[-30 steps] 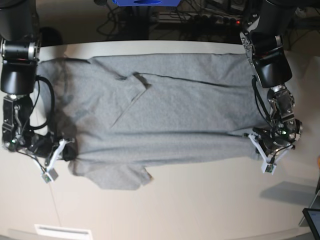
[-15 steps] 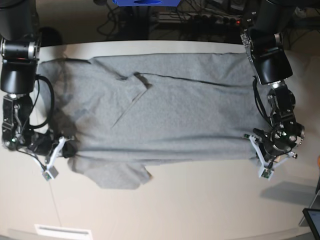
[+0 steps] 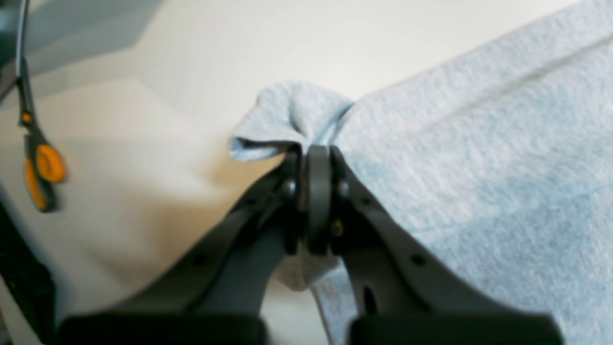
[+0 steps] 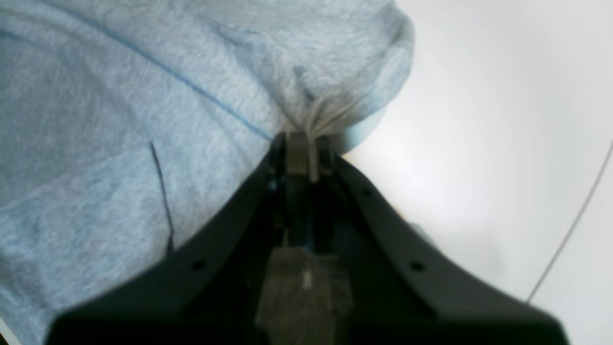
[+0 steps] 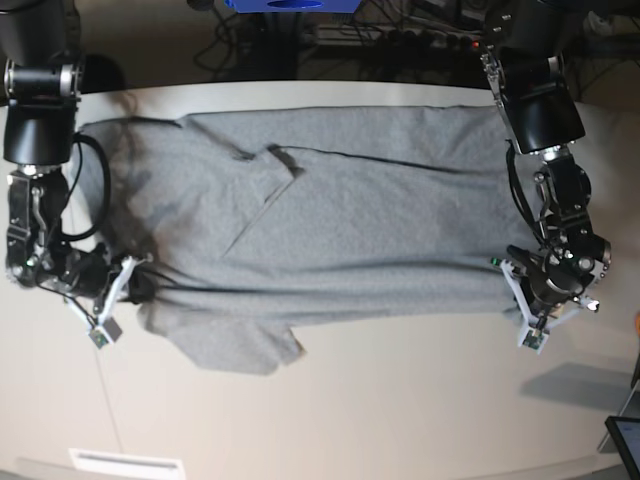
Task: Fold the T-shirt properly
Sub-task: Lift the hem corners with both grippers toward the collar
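The grey T-shirt lies spread out, plain side up, across the pale table, with one short sleeve sticking out toward the near edge. My left gripper is at the shirt's near right corner. In the left wrist view the left gripper is shut on a bunched corner of the T-shirt. My right gripper is at the near left corner. In the right wrist view the right gripper is shut on gathered folds of the T-shirt.
Orange-handled scissors lie on the table beside the left gripper. A thin seam in the table top runs toward a white label at the near edge. A dark device sits at the near right corner. Cables and a blue object lie beyond the far edge.
Both grippers have shifted slightly toward the far side, keeping hold of the shirt's near corners. The near edge and sleeve have drawn up a little with them.
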### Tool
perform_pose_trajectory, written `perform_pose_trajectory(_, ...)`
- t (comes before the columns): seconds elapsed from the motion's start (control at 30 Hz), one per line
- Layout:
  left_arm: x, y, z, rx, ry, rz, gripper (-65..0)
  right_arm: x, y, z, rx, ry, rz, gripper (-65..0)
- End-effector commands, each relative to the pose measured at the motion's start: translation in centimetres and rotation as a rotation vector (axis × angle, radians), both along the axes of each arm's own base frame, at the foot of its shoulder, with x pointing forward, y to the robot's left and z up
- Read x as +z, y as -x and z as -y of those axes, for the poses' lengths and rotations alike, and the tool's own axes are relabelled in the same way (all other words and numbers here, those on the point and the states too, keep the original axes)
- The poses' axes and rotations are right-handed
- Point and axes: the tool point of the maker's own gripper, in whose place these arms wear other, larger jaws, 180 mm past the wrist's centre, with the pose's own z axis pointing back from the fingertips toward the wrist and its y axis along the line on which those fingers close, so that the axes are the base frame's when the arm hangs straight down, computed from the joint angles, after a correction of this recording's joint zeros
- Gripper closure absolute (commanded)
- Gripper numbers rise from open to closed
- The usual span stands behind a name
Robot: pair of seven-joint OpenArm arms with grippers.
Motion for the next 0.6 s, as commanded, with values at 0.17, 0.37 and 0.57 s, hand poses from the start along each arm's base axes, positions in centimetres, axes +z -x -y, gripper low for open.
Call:
perform_pose_trajectory(0.17, 2.8, -0.2, -0.8, 0.009, -0.056, 0.043, 0.0, 3.3, -1.0, -0.2, 0.028, 0.015, 0.102, -0.7)
perform_pose_trajectory(0.37, 2.5, 1.1, -0.7, 0.006, -0.082, 0.027, 0.0, 3.6, -0.1, 0.8, 0.001, 0.021, 0.117, -0.7)
perform_pose_trajectory(0.57, 2.2, 1.7, -0.6, 0.000, -0.089, 0.020, 0.0, 4.2, 0.8, 1.6, -0.007, 0.054, 0.120, -0.7)
